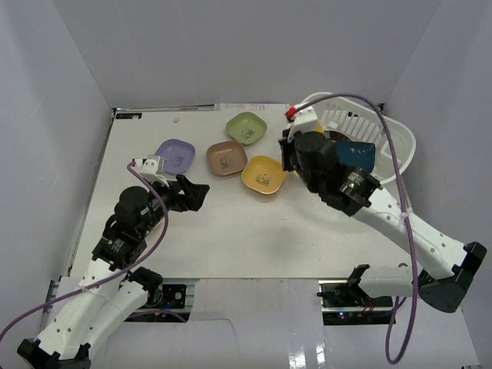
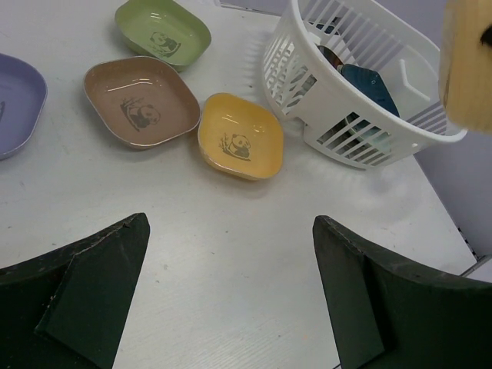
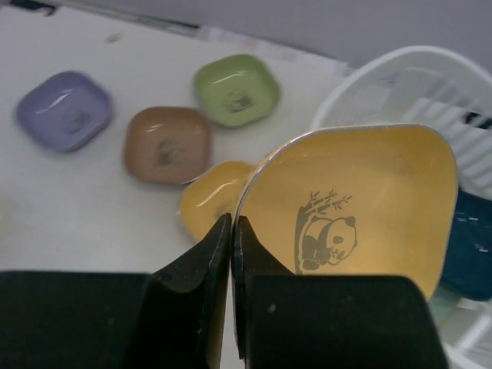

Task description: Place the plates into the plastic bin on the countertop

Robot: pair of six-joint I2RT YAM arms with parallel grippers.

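The raised orange dish (image 3: 369,177) hides part of the yellow dish (image 3: 207,204) behind it.

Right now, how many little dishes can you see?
5: lavender, brown, green and yellow on the table; orange in the right gripper. The bin may hide more.

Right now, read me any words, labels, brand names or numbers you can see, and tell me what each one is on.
No readable words or numbers in any of the three views.
Panda-and-bamboo drawing only, no lettering: orange-yellow dish pinched in the right end effector, yellow dish, brown dish, green dish.
Lavender dish: faint print, too blurred to make out.
White plastic bin: no label visible.
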